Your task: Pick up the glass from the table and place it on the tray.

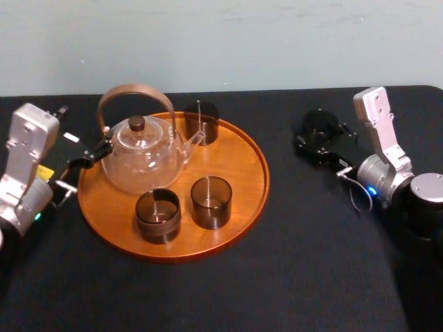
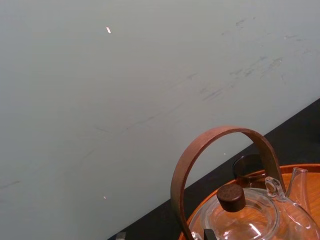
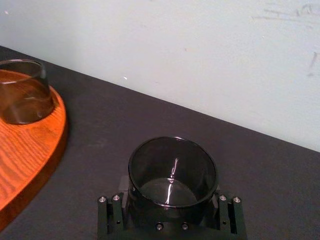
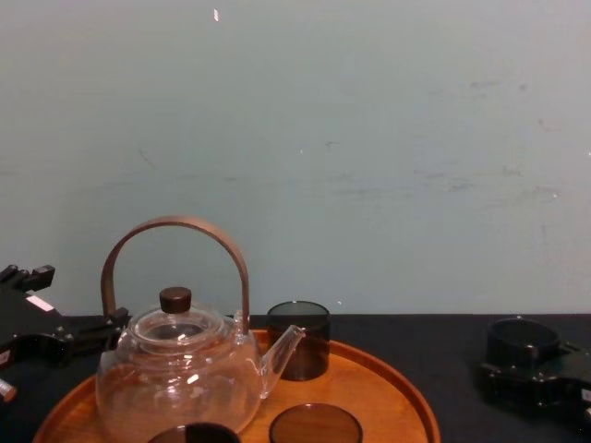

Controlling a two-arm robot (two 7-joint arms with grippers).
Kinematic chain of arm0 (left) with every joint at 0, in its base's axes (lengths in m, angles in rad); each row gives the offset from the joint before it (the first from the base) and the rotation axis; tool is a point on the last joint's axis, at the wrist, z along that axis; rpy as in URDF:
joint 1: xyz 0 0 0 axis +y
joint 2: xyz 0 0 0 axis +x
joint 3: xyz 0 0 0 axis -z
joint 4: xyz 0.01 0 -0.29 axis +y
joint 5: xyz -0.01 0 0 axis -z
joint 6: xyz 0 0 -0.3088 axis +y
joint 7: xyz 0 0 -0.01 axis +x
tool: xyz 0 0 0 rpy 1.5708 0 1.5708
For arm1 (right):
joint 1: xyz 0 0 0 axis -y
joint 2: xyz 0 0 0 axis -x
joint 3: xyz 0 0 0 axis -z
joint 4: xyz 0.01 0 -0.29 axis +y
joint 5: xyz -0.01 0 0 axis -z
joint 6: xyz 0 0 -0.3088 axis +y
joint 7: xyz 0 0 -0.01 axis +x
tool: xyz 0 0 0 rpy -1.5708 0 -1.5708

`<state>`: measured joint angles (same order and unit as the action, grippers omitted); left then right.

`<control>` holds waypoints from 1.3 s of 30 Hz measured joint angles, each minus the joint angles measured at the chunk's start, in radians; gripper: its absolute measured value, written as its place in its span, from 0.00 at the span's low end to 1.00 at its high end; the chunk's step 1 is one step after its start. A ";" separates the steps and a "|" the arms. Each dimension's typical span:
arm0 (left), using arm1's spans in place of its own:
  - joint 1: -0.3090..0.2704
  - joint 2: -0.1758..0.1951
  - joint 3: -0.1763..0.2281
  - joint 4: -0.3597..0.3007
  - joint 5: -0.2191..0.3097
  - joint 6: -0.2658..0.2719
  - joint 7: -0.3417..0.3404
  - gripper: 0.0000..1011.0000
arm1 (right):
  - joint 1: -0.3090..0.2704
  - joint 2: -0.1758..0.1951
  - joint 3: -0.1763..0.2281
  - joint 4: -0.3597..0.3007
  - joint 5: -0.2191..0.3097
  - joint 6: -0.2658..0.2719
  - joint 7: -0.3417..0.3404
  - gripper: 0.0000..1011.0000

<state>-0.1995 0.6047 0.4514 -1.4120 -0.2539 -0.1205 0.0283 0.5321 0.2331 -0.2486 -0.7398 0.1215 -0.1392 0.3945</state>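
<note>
On the right side of the bench (image 1: 311, 263), well apart from the tray (image 1: 242, 187), your right gripper (image 1: 318, 135) has its fingers (image 3: 227, 217) closed on the glass (image 3: 172, 170), one on each side of its lower wall. That glass is dark and smoky and stands upright, and through its open mouth you see its shiny bottom. You cannot tell whether it touches the bench or hangs just above it.

Over on the tray you have a clear teapot (image 1: 142, 162) with a dark knob on its lid and a brown hoop handle. It shares the tray with three more dark glasses: one (image 1: 201, 121) by the spout near the far rim, then a second (image 1: 158, 216) and a third (image 1: 210, 202) side by side in front of the pot.

Your left gripper (image 1: 88, 158) sits at the tray's left rim, just beside the teapot. It is open.
</note>
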 joint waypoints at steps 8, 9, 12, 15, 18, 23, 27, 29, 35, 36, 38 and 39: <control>0.000 0.000 0.000 0.000 0.000 0.000 0.000 1.00 | -0.048 0.018 -0.011 -0.107 0.009 0.029 0.032 0.91; 0.000 0.000 0.000 0.000 0.000 0.000 0.000 1.00 | -0.059 0.021 -0.015 -0.133 0.010 0.035 0.037 0.91; 0.000 0.000 0.000 0.000 0.000 0.000 0.000 1.00 | -0.076 0.028 -0.027 -0.178 0.012 0.045 0.047 0.91; 0.000 0.000 0.000 0.000 0.000 0.000 0.000 1.00 | -0.089 0.032 -0.042 -0.215 0.013 0.052 0.057 0.91; 0.000 0.000 0.000 0.000 0.000 0.000 0.000 1.00 | -0.092 0.034 -0.053 -0.230 0.013 0.055 0.065 0.91; 0.000 0.000 0.000 0.000 0.000 0.000 0.000 1.00 | -0.086 0.033 -0.081 -0.241 0.015 0.057 0.079 0.91; 0.000 0.000 0.000 0.000 0.000 0.000 0.000 1.00 | -0.073 0.026 -0.100 -0.234 0.019 0.056 0.087 0.91; 0.000 0.000 0.000 0.000 0.000 0.000 0.000 1.00 | -0.068 0.023 -0.106 -0.227 0.021 0.053 0.090 0.91; 0.000 0.000 0.000 0.000 0.000 0.000 0.000 1.00 | -0.043 0.007 -0.123 -0.191 0.032 0.038 0.102 0.91; 0.000 0.000 0.000 0.000 0.000 0.000 0.000 1.00 | -0.040 0.005 -0.124 -0.187 0.033 0.036 0.103 0.91; 0.000 0.000 0.000 0.000 0.000 0.000 0.000 1.00 | -0.034 0.000 -0.129 -0.181 0.037 0.033 0.106 0.91; 0.000 0.000 0.000 0.000 0.000 0.000 0.000 1.00 | -0.032 -0.001 -0.130 -0.179 0.038 0.032 0.108 0.91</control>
<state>-0.1995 0.6047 0.4514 -1.4120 -0.2539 -0.1205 0.0283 0.4999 0.2318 -0.3790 -0.9190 0.1596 -0.1071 0.5021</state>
